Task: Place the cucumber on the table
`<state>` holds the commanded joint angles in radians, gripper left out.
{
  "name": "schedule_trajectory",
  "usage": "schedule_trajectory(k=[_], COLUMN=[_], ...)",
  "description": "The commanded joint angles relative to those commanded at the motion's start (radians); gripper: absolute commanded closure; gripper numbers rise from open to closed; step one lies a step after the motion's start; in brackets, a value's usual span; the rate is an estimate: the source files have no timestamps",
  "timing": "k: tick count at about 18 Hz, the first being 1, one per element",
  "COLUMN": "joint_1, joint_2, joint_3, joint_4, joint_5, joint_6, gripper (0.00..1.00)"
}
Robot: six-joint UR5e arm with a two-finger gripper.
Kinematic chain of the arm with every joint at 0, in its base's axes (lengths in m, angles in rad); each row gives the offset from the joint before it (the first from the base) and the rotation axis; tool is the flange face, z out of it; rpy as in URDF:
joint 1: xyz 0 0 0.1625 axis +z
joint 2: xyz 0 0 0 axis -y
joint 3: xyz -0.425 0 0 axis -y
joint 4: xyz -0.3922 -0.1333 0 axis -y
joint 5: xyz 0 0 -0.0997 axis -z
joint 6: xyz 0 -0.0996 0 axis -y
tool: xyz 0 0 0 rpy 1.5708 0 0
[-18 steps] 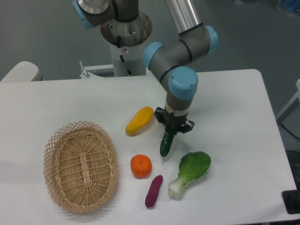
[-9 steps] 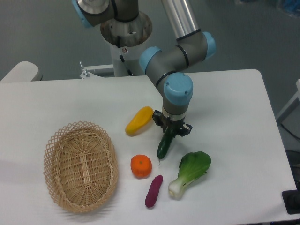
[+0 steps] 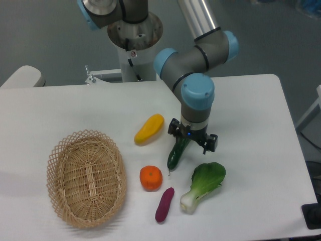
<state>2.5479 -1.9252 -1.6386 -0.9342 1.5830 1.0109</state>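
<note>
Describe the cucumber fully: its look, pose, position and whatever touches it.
The cucumber is slim, dark green and glossy, lying flat on the white table with its upper end under the gripper, whose jaws look spread. Whether a finger touches it cannot be told. It lies between the yellow vegetable, the orange and the bok choy, touching none.

The white smooth bench point(image 3: 251, 100) carries a woven wicker oval basket point(image 3: 86, 178) at lower left, and centrally a yellow pepper point(image 3: 149, 129), dark green cucumber point(image 3: 176, 154), orange point(image 3: 151, 178), purple eggplant-like piece point(image 3: 164, 204) and leafy bok choy point(image 3: 203, 185).
</note>
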Motion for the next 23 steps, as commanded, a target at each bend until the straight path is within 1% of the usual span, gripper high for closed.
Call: schedule_trajectory(k=[2, 4, 5, 7, 10, 12, 14, 17, 20, 23], joint_1=[0.005, 0.026, 0.041, 0.087, 0.155, 0.187, 0.219, 0.268, 0.288, 0.307], joint_2=[-0.002, 0.0, 0.0, 0.002, 0.02, 0.02, 0.02, 0.021, 0.032, 0.038], joint_3=[0.058, 0.091, 0.101, 0.106, 0.109, 0.118, 0.122, 0.128, 0.126, 0.122], joint_4=[-0.011, -0.014, -0.012, -0.014, -0.026, -0.055, -0.069, -0.126, -0.138, -0.138], joint_5=[-0.001, -0.003, -0.002, -0.003, -0.006, -0.015, -0.023, -0.028, -0.021, -0.024], joint_6=[0.008, 0.024, 0.053, 0.156, 0.34, 0.466, 0.569, 0.707, 0.784, 0.795], gripper=[0.0, 0.0, 0.0, 0.0, 0.0, 0.0, 0.0, 0.0, 0.0, 0.0])
